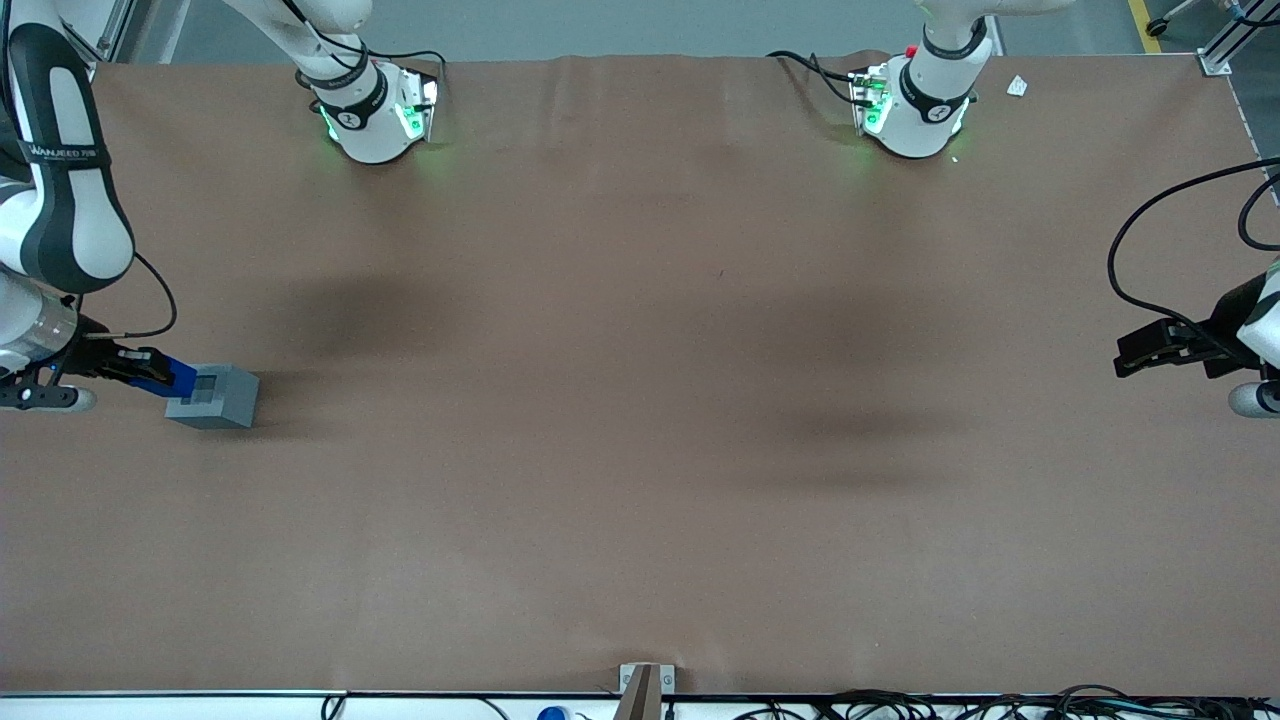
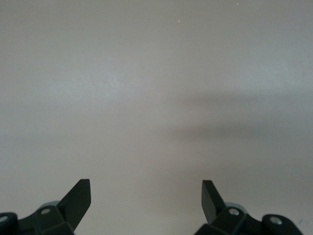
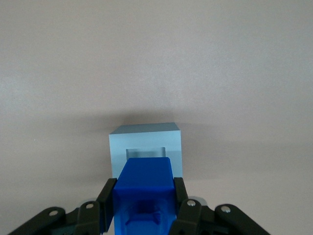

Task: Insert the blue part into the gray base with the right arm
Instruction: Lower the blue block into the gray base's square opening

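Observation:
The gray base (image 1: 213,397) is a light-gray cube with a square recess in its top face, standing on the brown table at the working arm's end. My right gripper (image 1: 150,372) is shut on the blue part (image 1: 176,377), holding it upright with its tip over the recess of the base. In the right wrist view the blue part (image 3: 145,188) sits clamped between both black fingers (image 3: 182,196), and its end overlaps the recess of the gray base (image 3: 145,142).
The brown table (image 1: 640,450) stretches wide toward the parked arm's end. Two arm bases (image 1: 375,110) stand at the edge farthest from the front camera. A small bracket (image 1: 645,685) sits at the nearest edge.

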{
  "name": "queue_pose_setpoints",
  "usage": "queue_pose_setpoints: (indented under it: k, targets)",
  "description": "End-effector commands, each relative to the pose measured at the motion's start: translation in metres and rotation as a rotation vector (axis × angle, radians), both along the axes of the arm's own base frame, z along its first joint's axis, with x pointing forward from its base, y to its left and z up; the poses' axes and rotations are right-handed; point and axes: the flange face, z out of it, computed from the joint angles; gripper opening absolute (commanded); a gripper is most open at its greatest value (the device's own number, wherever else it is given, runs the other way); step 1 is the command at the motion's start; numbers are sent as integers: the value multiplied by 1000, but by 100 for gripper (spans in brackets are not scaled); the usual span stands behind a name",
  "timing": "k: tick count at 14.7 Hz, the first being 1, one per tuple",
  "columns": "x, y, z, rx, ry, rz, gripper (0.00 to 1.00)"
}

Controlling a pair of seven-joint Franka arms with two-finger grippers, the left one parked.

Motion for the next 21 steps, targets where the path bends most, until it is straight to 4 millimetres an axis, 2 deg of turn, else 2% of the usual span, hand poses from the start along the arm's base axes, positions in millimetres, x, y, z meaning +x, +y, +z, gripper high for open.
queue_pose_setpoints:
  k: [1, 4, 13, 21]
  targets:
    - [-4, -2, -3, 10, -5, 0, 14]
    - [-7, -1, -13, 17, 13, 0, 14]
    - [-4, -1, -26, 18, 16, 2, 14]
    - [-5, -1, -29, 21, 20, -1, 14]
